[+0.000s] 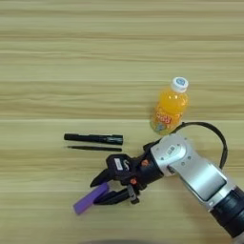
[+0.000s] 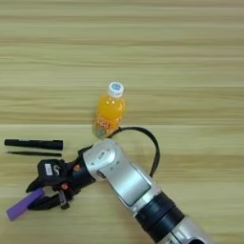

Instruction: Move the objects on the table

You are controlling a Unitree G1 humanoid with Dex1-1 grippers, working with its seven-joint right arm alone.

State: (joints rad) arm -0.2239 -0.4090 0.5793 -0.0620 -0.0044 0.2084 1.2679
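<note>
The wooden table (image 1: 57,43) is carrying an upright orange juice bottle (image 1: 170,106). The right gripper (image 1: 99,191) is pinching the purple bar's (image 1: 90,198) upper-right end; it is slanting down-left. The black marker (image 1: 93,138) and thin stick (image 1: 94,148) are lying horizontally, parallel.
</note>
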